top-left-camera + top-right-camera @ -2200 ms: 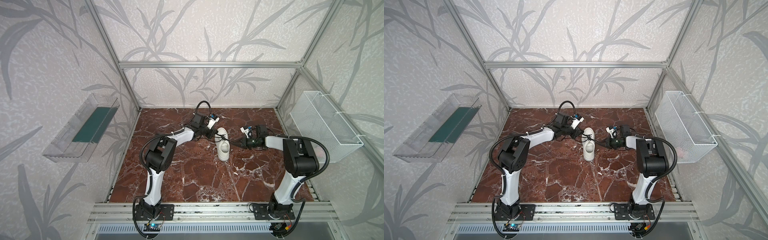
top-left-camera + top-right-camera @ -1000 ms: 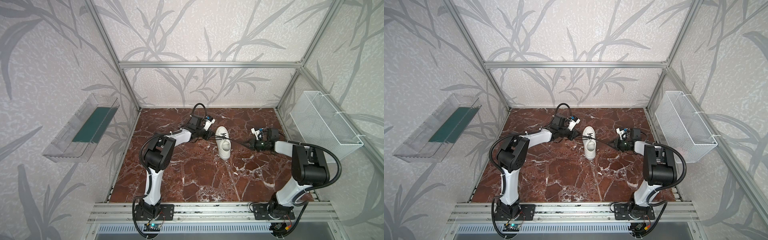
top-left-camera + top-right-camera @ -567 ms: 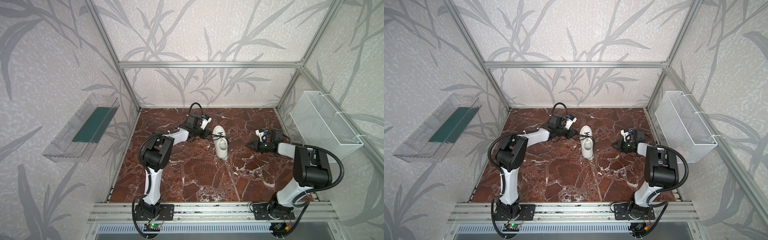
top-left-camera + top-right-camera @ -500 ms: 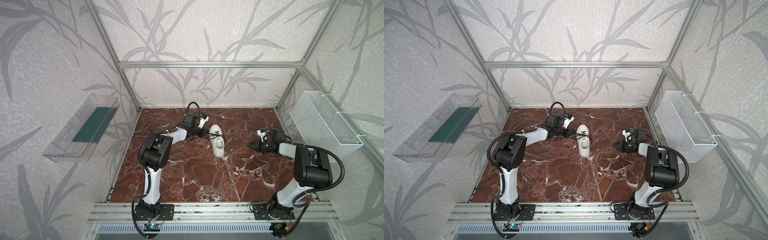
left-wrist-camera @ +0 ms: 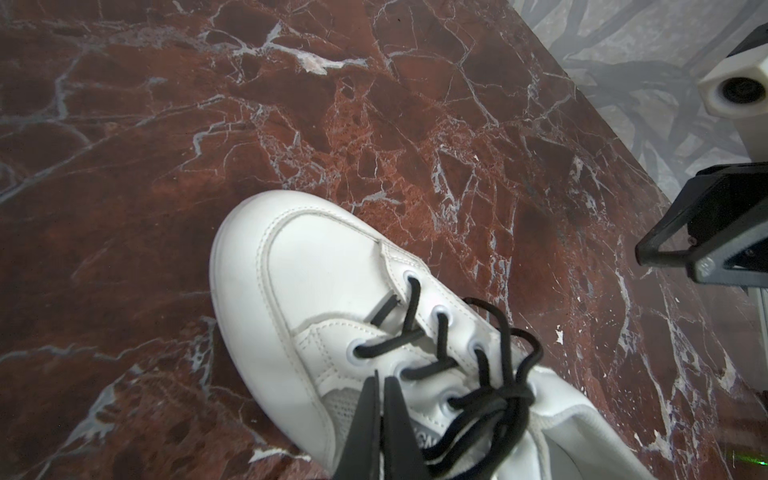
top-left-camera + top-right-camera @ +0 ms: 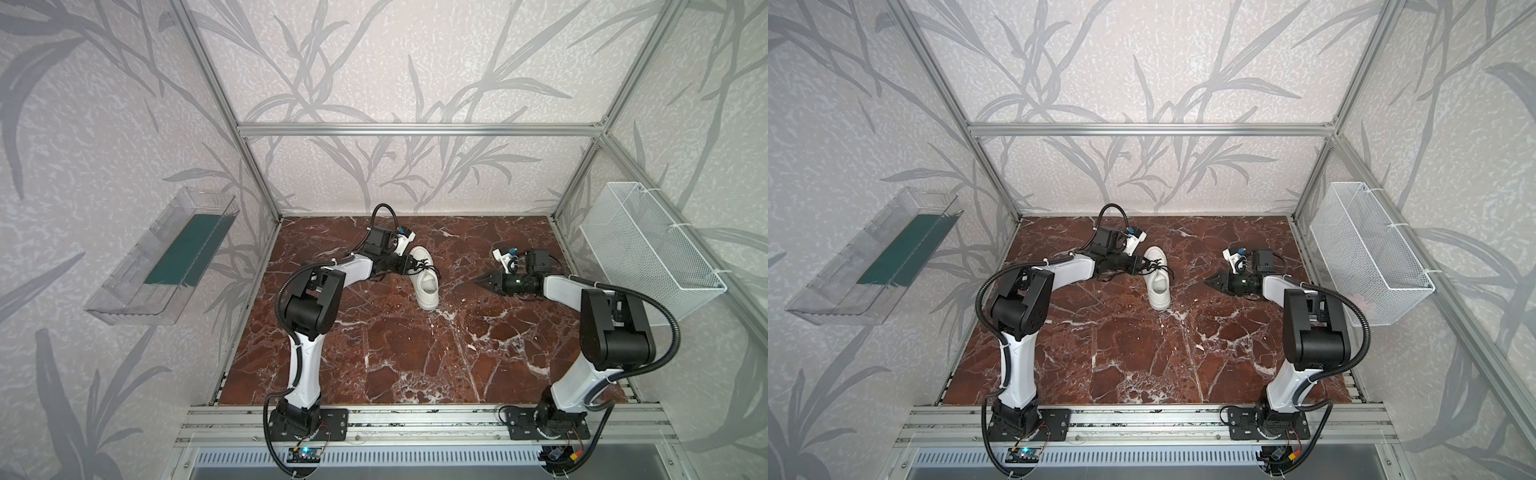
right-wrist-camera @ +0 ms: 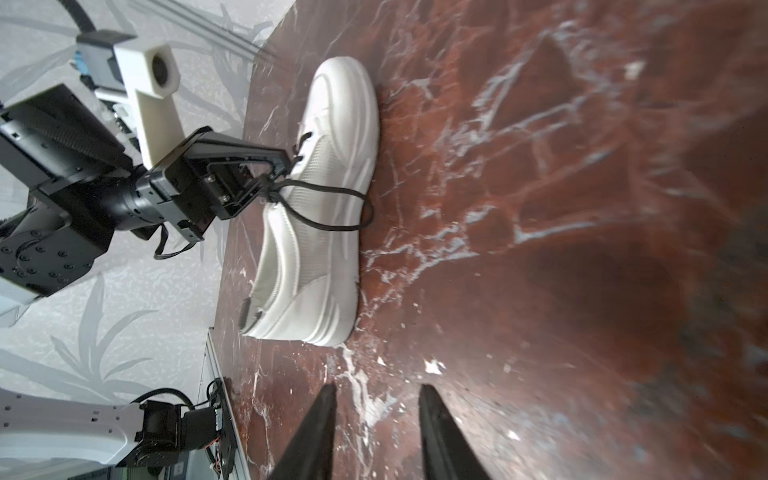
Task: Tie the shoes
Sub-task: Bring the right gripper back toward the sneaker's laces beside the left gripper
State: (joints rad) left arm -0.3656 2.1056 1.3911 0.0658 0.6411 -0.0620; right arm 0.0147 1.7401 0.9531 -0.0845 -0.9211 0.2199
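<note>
The left tool (image 6: 414, 266) was pinched shut on a black lace (image 5: 505, 397) over the white sneaker (image 6: 428, 286), likely to hold tension on the knot. The sneaker stood on the table (image 6: 415, 353), toward its far middle. The right tool (image 6: 484, 283), well apart, gaped empty.

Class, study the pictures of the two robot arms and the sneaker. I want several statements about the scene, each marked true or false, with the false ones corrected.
1. The sneaker lies on its side. False: it stands on its sole on the marble table.
2. The left gripper is shut at the laces. True.
3. The right gripper grips a lace. False: it is open, empty and apart from the sneaker.
4. The laces are black. True.
5. A white wire basket hangs on the wall on the right arm's side. True.
</note>
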